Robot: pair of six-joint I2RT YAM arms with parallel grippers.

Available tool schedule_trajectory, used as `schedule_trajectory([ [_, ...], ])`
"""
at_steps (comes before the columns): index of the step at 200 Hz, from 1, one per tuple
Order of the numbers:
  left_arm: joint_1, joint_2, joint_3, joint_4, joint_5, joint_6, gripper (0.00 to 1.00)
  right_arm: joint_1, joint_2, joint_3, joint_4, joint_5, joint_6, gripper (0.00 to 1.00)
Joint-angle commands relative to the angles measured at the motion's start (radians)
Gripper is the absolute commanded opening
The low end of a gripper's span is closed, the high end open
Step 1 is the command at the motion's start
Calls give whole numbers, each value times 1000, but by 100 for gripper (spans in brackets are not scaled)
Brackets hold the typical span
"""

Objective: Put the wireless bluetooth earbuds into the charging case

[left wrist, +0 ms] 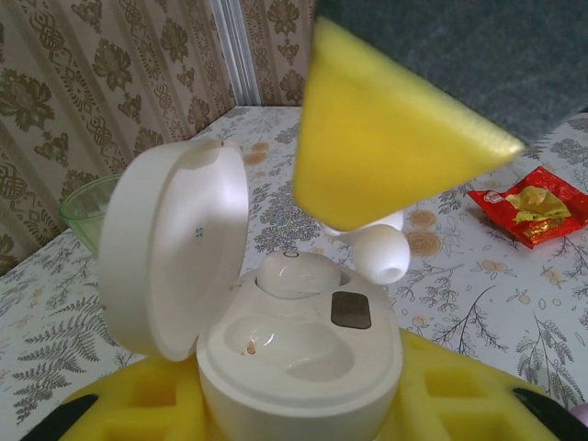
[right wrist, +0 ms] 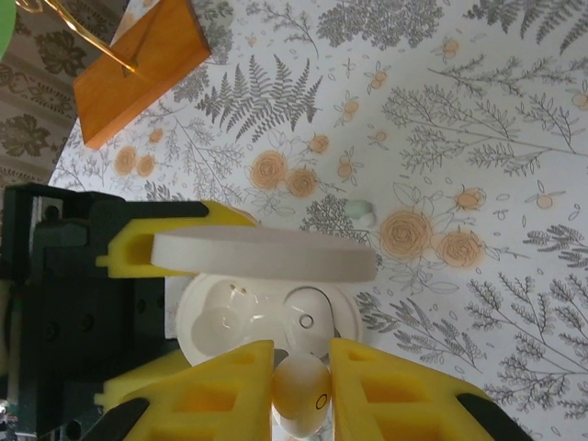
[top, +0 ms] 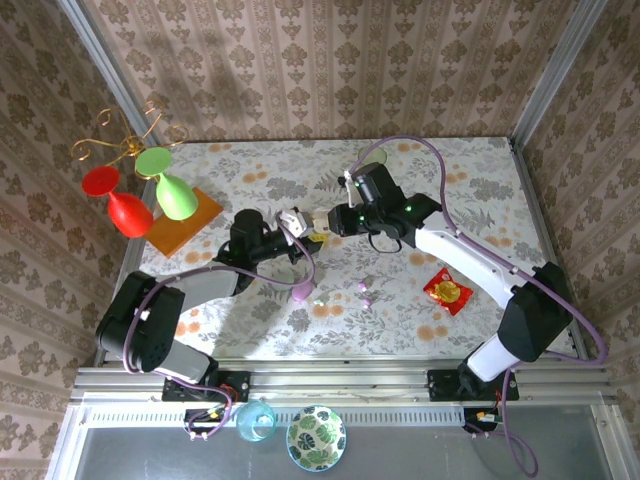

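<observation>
One white earbud already sits in the open case, which the left gripper holds tight, and the right gripper pinches the second earbud just off the case's edge, beside the filled hole

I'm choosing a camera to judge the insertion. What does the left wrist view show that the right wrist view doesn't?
Left wrist: a red snack packet and a green glass rim. Right wrist: an orange wooden block and a small pale bud on the tablecloth. Both: the open white round charging case and the pinched white earbud.
</observation>
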Motion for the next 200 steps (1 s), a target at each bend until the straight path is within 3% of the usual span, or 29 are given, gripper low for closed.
schedule_trajectory([
  [1, -5, 5, 1, 15, -3, -20, 18, 15, 11, 46, -10, 26, -27, 20],
  [162, -1, 2, 27, -4, 4, -31, 18, 44, 108, 113, -15, 14, -55, 20],
  [200, 2, 7, 30, -7, 5, -31, 18, 45, 103, 111, -15, 0, -54, 32],
])
